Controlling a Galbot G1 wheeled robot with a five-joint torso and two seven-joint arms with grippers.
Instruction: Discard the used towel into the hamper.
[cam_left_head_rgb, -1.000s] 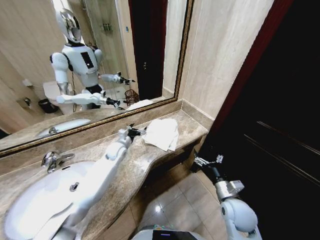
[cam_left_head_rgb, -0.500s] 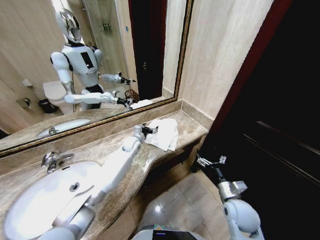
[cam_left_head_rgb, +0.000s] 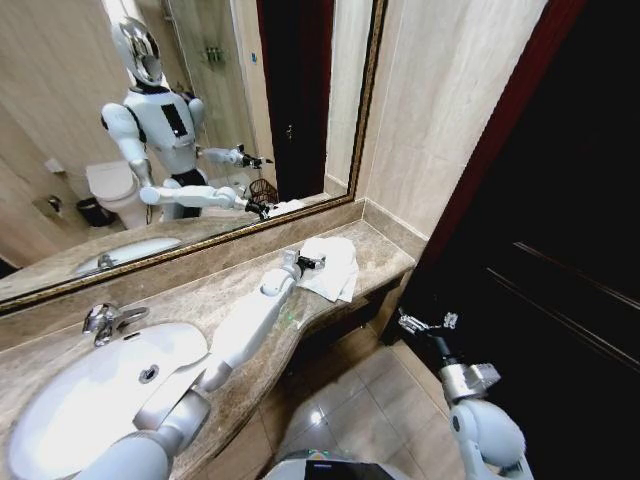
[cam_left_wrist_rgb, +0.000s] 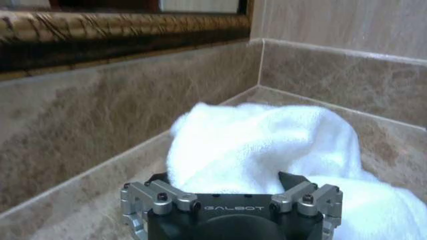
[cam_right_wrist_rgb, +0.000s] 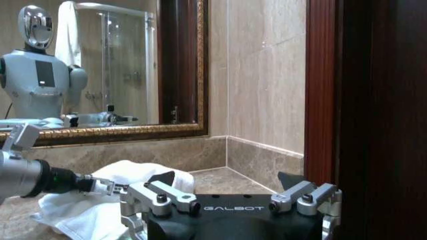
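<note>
A crumpled white towel (cam_left_head_rgb: 335, 262) lies on the marble counter (cam_left_head_rgb: 250, 300), in the far right corner under the mirror. My left arm reaches across the counter, and my left gripper (cam_left_head_rgb: 310, 262) is at the towel's near side. In the left wrist view the left gripper (cam_left_wrist_rgb: 225, 177) is open, and a raised fold of the towel (cam_left_wrist_rgb: 260, 140) bulges between its fingertips (cam_left_wrist_rgb: 157, 179). My right gripper (cam_left_head_rgb: 425, 322) hangs open over the floor, right of the counter end. The hamper (cam_left_head_rgb: 263, 190) appears as a small reddish-brown basket reflected in the mirror.
A white sink (cam_left_head_rgb: 90, 400) with a chrome faucet (cam_left_head_rgb: 105, 320) sits at the counter's left. The framed mirror (cam_left_head_rgb: 300, 100) backs the counter and a tiled wall closes its right end. A dark door (cam_left_head_rgb: 560, 250) stands to the right, above the glossy tiled floor (cam_left_head_rgb: 350, 400).
My left arm has stretched farther right along the counter, carrying its gripper from short of the towel onto its near side. My right gripper has barely moved.
</note>
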